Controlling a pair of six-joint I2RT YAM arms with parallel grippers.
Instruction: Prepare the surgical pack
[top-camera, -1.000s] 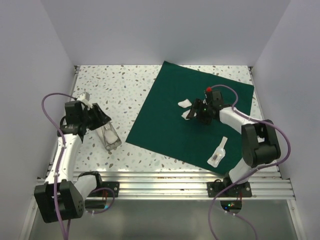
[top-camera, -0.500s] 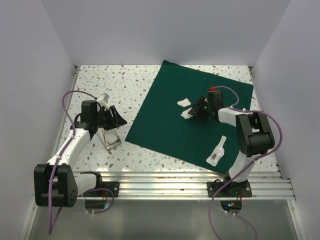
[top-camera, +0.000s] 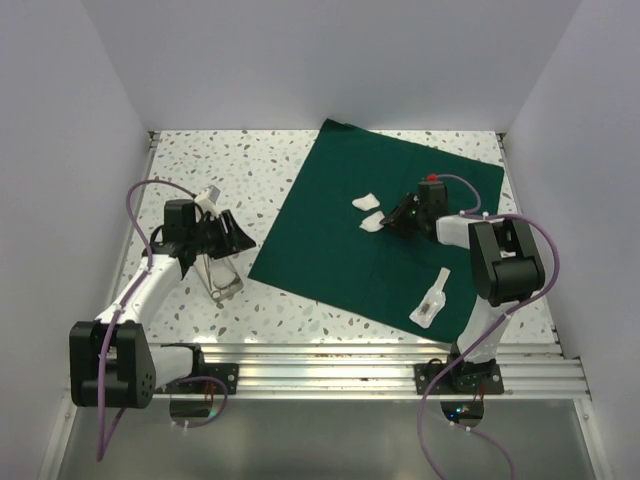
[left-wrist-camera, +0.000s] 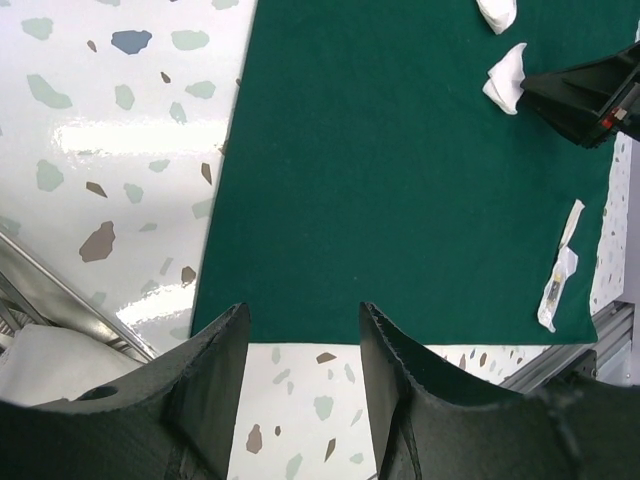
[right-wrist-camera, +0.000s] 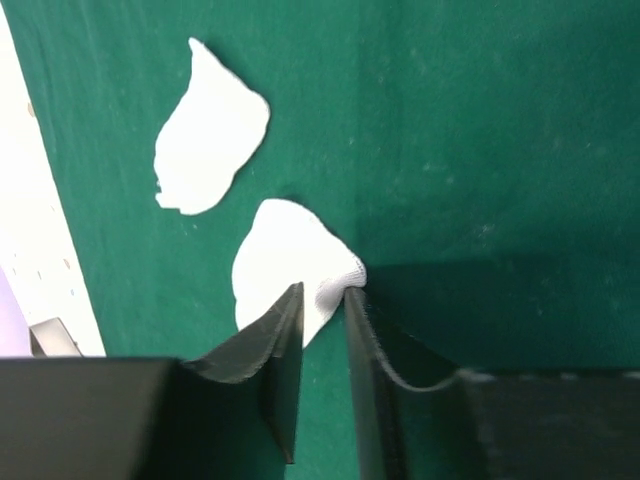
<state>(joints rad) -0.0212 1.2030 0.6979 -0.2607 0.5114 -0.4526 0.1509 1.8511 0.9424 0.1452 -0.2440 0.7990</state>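
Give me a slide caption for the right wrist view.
Right fingers pinch the edge of one white gauze pad on the green drape; a second pad lies nearby.

Lighting bright, even, overhead. Glare patch on speckled table (left-wrist-camera: 140, 135) in left wrist view. Right wrist view: fingers (right-wrist-camera: 275, 350) blurred, soft shadow on green drape (right-wrist-camera: 480, 300).

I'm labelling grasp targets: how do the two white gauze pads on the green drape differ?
The nearer gauze pad is pinched at its edge by the right gripper; the farther gauze pad lies untouched. The nearer one puckers at the pinch; the farther one lies flat. Both are white, on the green drape.
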